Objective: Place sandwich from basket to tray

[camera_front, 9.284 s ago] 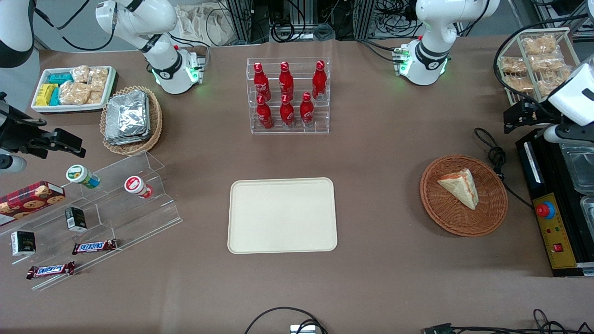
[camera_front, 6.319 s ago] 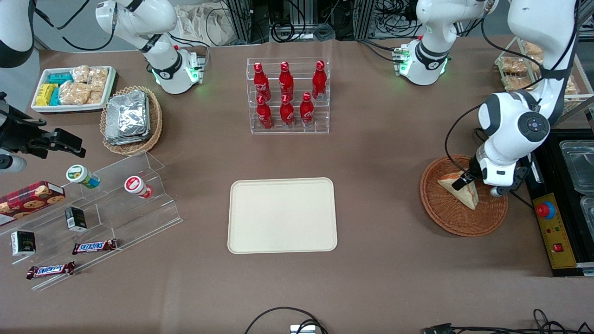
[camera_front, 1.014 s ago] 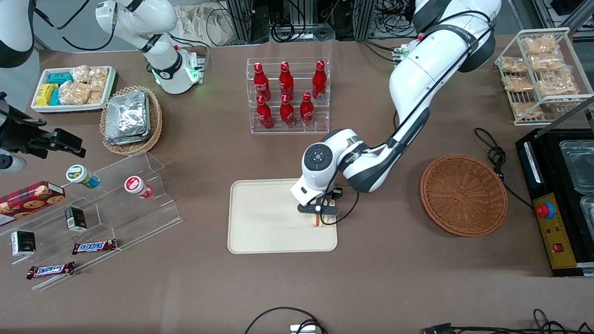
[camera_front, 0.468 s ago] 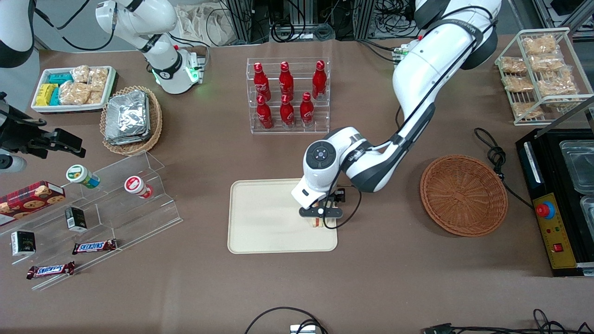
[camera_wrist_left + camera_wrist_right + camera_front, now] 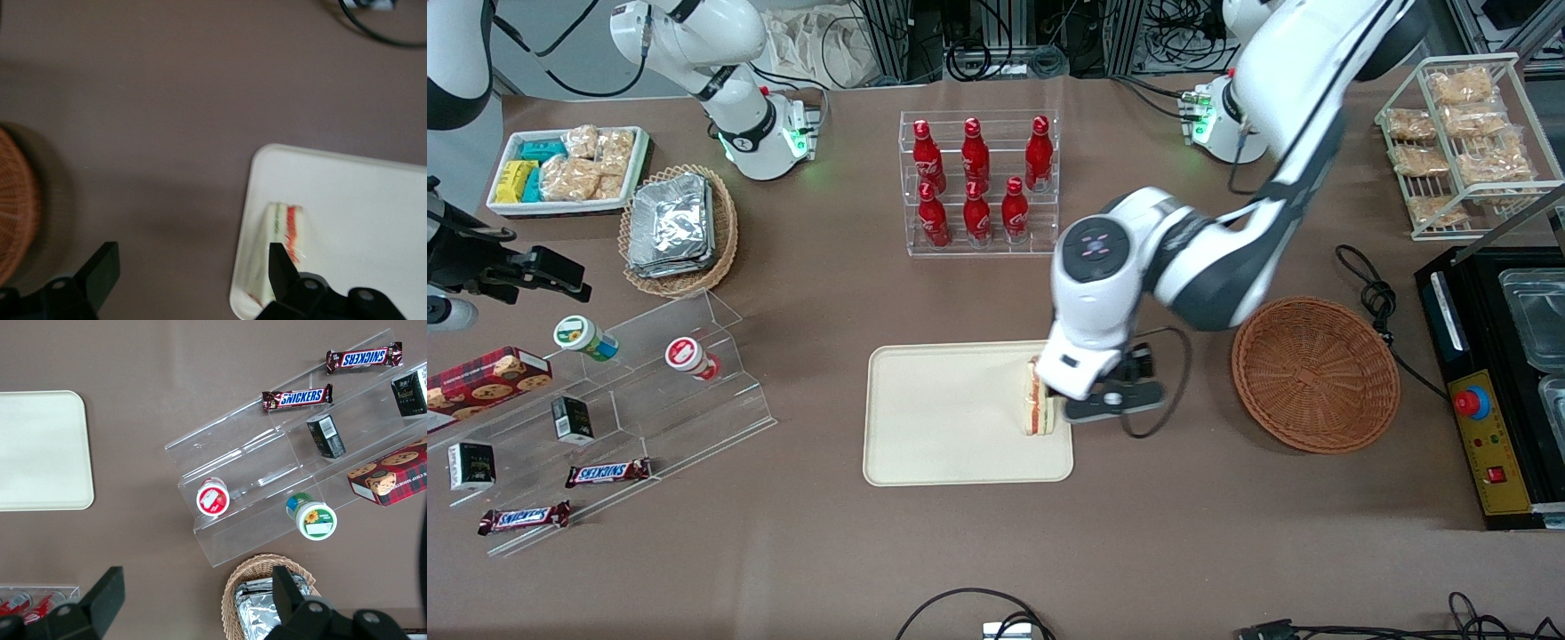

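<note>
The sandwich [image 5: 1039,409] stands on its edge on the cream tray [image 5: 951,418], close to the tray's rim at the working arm's end; its red and green filling shows. In the left wrist view the sandwich [image 5: 280,247] rests just inside the tray's [image 5: 360,213] rounded corner. My gripper [image 5: 1107,402] hangs above the table beside that rim, between tray and basket. It is open, and mostly bare brown table shows between its fingers [image 5: 100,273]. The reddish-brown basket [image 5: 1316,373] holds nothing; its rim [image 5: 13,200] shows in the wrist view.
A clear rack of red bottles [image 5: 978,182] stands farther from the camera than the tray. A black cable [image 5: 1374,298] and a black appliance [image 5: 1494,391] lie next to the basket. An acrylic shelf with snacks [image 5: 649,391] and a foil-pack basket [image 5: 679,229] sit toward the parked arm's end.
The gripper has opened, let go of the sandwich, risen and shifted off the tray toward the basket. The sandwich stays on the tray.
</note>
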